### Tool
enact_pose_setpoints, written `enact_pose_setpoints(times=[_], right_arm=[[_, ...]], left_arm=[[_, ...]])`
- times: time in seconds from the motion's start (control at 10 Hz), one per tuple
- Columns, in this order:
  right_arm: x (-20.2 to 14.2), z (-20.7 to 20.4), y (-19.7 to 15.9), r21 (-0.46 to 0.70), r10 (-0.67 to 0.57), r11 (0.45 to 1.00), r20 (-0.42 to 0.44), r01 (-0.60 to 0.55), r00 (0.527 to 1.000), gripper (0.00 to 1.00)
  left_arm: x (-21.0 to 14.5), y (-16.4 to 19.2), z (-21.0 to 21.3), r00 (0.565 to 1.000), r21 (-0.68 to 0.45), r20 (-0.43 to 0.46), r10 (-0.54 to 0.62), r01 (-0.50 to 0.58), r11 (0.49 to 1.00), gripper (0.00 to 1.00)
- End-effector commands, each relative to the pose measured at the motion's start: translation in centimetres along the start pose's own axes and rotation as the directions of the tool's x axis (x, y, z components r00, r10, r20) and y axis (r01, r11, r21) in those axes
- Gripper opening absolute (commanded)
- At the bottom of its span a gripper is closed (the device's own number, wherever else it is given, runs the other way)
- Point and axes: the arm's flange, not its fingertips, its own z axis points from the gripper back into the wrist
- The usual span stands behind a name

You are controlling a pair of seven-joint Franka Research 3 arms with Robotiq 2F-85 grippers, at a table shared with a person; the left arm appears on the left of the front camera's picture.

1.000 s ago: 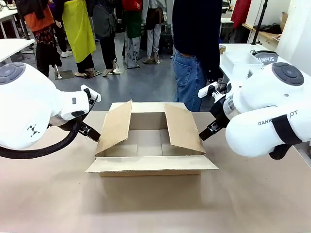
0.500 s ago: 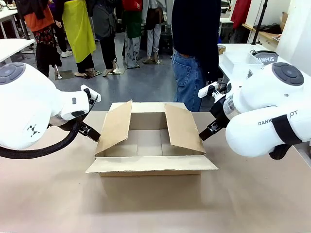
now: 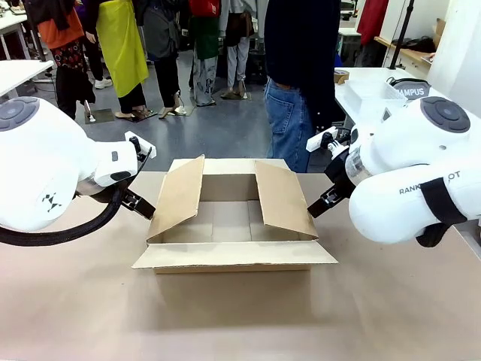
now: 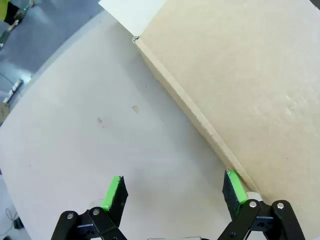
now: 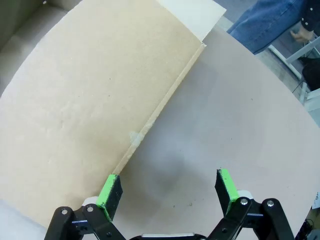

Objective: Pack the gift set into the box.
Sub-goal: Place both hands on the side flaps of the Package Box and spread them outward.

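Note:
The brown cardboard box (image 3: 233, 226) stands open at the table's middle, its two side flaps tilted up and inward. My left gripper (image 3: 140, 202) is open against the outside of the left flap (image 4: 250, 75), one green pad (image 4: 233, 186) at the flap's edge; the gripper (image 4: 174, 192) holds nothing. My right gripper (image 3: 320, 204) is open at the right flap (image 5: 90, 100), with a pad (image 5: 109, 190) beside its edge and nothing inside the gripper (image 5: 168, 188). The gift set's white basket (image 3: 372, 95) and a dark piece lettered "CAMPUS" (image 3: 410, 90) sit on a white side table at the far right.
A person in jeans (image 3: 293, 113) stands at the table's far edge, just behind the box. A small cardboard box (image 3: 342, 76) lies on the white side table (image 3: 361, 75). Bare tabletop (image 3: 225, 316) stretches in front of the box. More people stand farther back.
The person behind the box has shifted slightly to the left. Both arms and the box have stayed still.

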Motion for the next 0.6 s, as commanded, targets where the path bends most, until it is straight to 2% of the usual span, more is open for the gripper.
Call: enact_pose_setpoints(times=[0.0, 0.1, 0.2, 0.3, 0.4, 0.5], right_arm=[[0.0, 0.0, 0.0, 0.000, 0.000, 1.000, 0.000, 0.000, 1.000, 1.00], [0.1, 2.9, -1.7, -0.012, -0.031, 0.999, 0.045, 0.031, 0.999, 1.00], [-0.1, 7.0, -4.0, 0.036, -0.086, 0.996, 0.100, 0.082, 0.991, 1.00], [-0.6, 11.3, -6.2, 0.126, -0.180, 0.977, 0.067, 0.170, 0.981, 1.00], [-1.5, 14.4, -7.7, 0.180, -0.257, 0.952, 0.039, 0.246, 0.966, 1.00], [-2.9, 16.4, -9.5, 0.288, -0.334, 0.904, 0.017, 0.315, 0.943, 1.00]], left_arm=[[0.0, 0.0, 0.0, 1.000, 0.000, 0.000, 0.000, 0.000, 1.000, 1.00], [-0.4, 1.1, 3.5, 0.999, 0.008, 0.048, 0.009, -0.009, 1.000, 1.00], [-1.3, 2.7, 7.9, 0.997, 0.026, 0.043, 0.066, -0.067, 0.997, 1.00], [-2.8, 4.5, 12.8, 0.987, 0.067, 0.040, 0.153, -0.155, 0.986, 1.00], [-4.2, 5.3, 16.4, 0.979, 0.036, 0.112, 0.172, -0.177, 0.983, 1.00], [-5.6, 5.8, 18.6, 0.974, -0.072, 0.160, 0.163, -0.153, 0.986, 1.00]])
